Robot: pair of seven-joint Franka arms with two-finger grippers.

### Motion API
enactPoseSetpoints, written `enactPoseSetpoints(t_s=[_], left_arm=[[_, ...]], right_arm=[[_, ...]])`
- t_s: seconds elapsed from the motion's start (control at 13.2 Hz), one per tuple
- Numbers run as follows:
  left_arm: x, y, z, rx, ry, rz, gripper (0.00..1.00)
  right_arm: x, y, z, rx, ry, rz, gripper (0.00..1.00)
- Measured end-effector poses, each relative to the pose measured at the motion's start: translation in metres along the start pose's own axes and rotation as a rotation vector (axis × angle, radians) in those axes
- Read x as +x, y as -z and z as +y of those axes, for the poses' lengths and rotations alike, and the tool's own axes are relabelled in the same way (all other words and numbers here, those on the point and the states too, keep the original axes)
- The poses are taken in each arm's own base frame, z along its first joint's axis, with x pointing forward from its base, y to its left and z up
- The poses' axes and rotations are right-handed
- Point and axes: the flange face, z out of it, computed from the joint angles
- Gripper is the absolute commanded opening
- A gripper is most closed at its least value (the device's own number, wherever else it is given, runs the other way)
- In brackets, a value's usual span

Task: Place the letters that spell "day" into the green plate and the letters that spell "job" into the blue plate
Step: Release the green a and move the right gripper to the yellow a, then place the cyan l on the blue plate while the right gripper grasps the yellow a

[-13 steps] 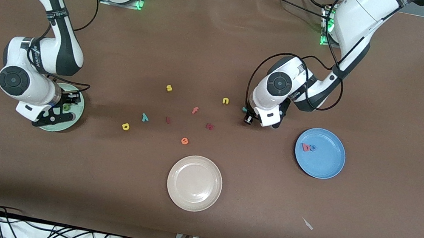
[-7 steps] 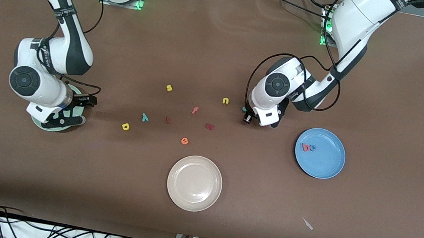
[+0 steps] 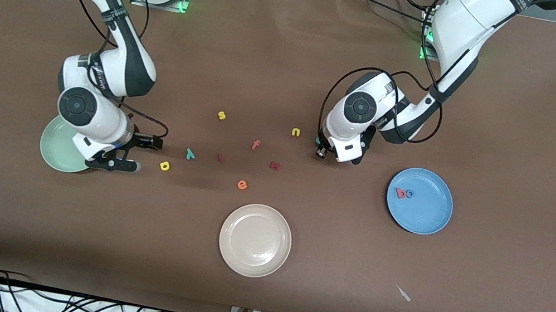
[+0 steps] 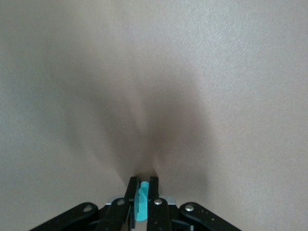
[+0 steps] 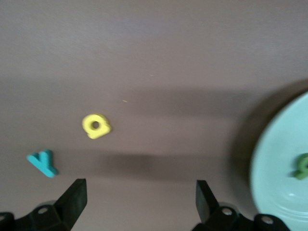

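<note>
My left gripper (image 3: 320, 145) (image 4: 142, 182) is down at the table beside the yellow "n", shut on the teal "j" (image 4: 142, 202), which shows as a teal strip between its pads. The pinkish-red "b" (image 3: 401, 193) and blue "o" (image 3: 410, 193) lie in the blue plate (image 3: 428, 218). My right gripper (image 3: 136, 153) (image 5: 139, 192) hangs open and empty between the green plate (image 3: 55, 148) (image 5: 276, 163) and the yellow round letter (image 3: 164, 165) (image 5: 96, 126). The teal "y" (image 3: 190, 153) (image 5: 42, 162) lies close by. A green stemmed letter (image 5: 302, 167) rests in the green plate.
A cream-white plate (image 3: 251, 264) sits nearest the front camera. Loose letters lie mid-table: yellow "s" (image 3: 221, 115), yellow "n" (image 3: 295, 132), salmon "f" (image 3: 255, 144), a red stick (image 3: 220, 157), a dark red letter (image 3: 275, 166), orange "e" (image 3: 242, 184). A pale scrap (image 3: 403, 293) lies near the front edge.
My right arm swung off the green plate toward the middle of the table, fingers open, leaving the green letter there. My left gripper closed on the teal "j" and barely shifted.
</note>
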Motion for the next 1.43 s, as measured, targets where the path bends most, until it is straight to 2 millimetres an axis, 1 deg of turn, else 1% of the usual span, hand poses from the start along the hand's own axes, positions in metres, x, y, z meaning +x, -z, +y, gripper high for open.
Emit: enactPoseSetpoints(t_s=[0.15,0.23,0.38,0.53,0.68,0.83,0.91,0.98,1.13,1.21,1.28,1.36,1.43], left_arm=[[0.002,0.006,0.004,-0.013,0.007,-0.005,0.00],[0.004,0.014,0.008,-0.022,0.011,-0.004,0.00],[0.013,0.040,0.015,-0.003,0.002,0.020,0.00],[0.035,0.074,0.024,0.040,-0.051,0.049,0.00],[0.072,0.109,0.035,0.079,-0.129,0.062,0.00],[0.118,0.136,0.048,0.097,-0.223,0.054,0.00],[0.143,0.144,0.052,0.095,-0.283,0.046,0.00],[0.167,0.148,0.053,0.095,-0.351,0.038,0.00],[0.218,0.150,0.053,0.100,-0.468,0.017,0.00],[0.248,0.147,0.050,0.105,-0.523,0.001,0.00],[0.274,0.138,0.047,0.113,-0.569,-0.020,0.00],[0.296,0.126,0.045,0.117,-0.605,-0.040,0.00],[0.314,0.113,0.044,0.108,-0.639,-0.053,0.00]], right_arm=[[0.000,-0.006,-0.019,0.019,-0.052,0.030,1.00],[0.000,-0.010,-0.029,0.026,-0.067,0.038,1.00],[0.002,-0.016,-0.043,0.036,-0.083,0.042,1.00],[0.010,-0.020,-0.043,0.047,-0.096,0.042,1.00],[0.017,-0.025,-0.041,0.076,-0.125,0.031,1.00],[0.020,-0.028,-0.041,0.088,-0.136,0.026,1.00],[0.021,-0.031,-0.041,0.089,-0.136,0.023,0.99],[0.021,-0.034,-0.041,0.090,-0.136,0.019,0.99],[0.022,-0.039,-0.041,0.092,-0.132,0.017,0.92],[0.022,-0.042,-0.040,0.092,-0.119,0.016,0.87],[0.022,-0.044,-0.039,0.092,-0.103,0.016,0.84],[0.023,-0.047,-0.037,0.091,-0.094,0.015,0.80],[0.023,-0.049,-0.036,0.088,-0.084,0.015,0.77]])
